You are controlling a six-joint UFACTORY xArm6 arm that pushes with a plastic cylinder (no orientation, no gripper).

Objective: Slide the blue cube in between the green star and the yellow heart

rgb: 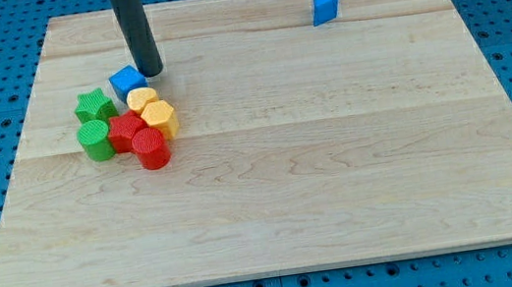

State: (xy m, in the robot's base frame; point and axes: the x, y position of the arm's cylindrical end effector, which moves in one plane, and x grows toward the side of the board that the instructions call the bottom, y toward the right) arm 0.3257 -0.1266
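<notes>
Nearest, toward the view's bottom: only the bare wooden board (343,201), nothing standing on it. Further up, at the view's left, a tight cluster of blocks. Lowest of these, a red cylinder (152,150), touching a second red block (126,132) of unclear shape, perhaps a star. Just left of that, a green cylinder (95,141). At the cluster's right, a yellow hexagon (161,118), and directly above it the yellow heart (141,100). On the left side, at about the same height, the green star (94,107). Between star and heart, a narrow gap, open toward the view's top.

Just above this gap, slightly nearer to the heart: the blue cube (127,80), seemingly touching the heart's upper edge and a bit apart from the star. Right beside the cube, on its upper right, my tip (151,72), close against the cube or nearly so; actual contact hard to confirm from this angle. No pincer on this arm, only the plain rod, so nothing to open, close or grasp.

Farthest, near the view's top right, well apart from all: a blue triangular block (323,6).

Progress, as a judgement: mostly done. Cube already at the mouth of the gap, not yet inside. Left to do: a short push downward and a little leftward, gently, to avoid disturbing the heart.
</notes>
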